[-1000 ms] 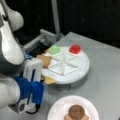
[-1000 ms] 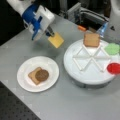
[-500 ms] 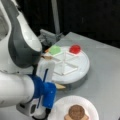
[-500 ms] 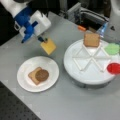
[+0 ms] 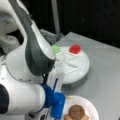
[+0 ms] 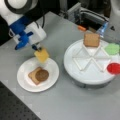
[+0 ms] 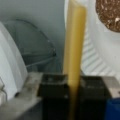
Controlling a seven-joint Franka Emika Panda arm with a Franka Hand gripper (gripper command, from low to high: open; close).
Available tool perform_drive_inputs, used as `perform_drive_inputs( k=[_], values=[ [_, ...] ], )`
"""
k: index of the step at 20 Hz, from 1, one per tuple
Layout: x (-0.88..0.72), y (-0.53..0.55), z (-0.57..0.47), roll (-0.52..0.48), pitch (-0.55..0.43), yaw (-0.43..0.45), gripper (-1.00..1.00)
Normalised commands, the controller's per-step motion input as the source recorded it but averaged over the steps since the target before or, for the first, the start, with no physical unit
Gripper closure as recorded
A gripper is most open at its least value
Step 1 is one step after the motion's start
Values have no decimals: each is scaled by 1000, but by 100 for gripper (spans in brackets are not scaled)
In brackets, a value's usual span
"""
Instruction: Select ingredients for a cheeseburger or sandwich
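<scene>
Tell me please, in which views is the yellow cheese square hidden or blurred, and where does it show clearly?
In the wrist view the cheese square fills the centre edge-on, clamped in the gripper, with the patty soft at the top right. In a front view the arm hides the cheese. In a front view the cheese shows flat over the plate, slightly blurred.

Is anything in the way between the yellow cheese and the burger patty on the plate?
Nothing visible is. The gripper holds the cheese square above the paper plate's rim, with open air down to the patty lying on the toast square.
</scene>
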Motion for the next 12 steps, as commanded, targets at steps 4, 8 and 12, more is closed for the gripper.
perform_drive_inputs(
  k=[4,8,12],
  values=[
    [417,-78,-213,-99,83,151,100],
    [379,-45,-137,-64,115,110,100],
    [382,-52,-9,-34,151,86,100]
  ],
)
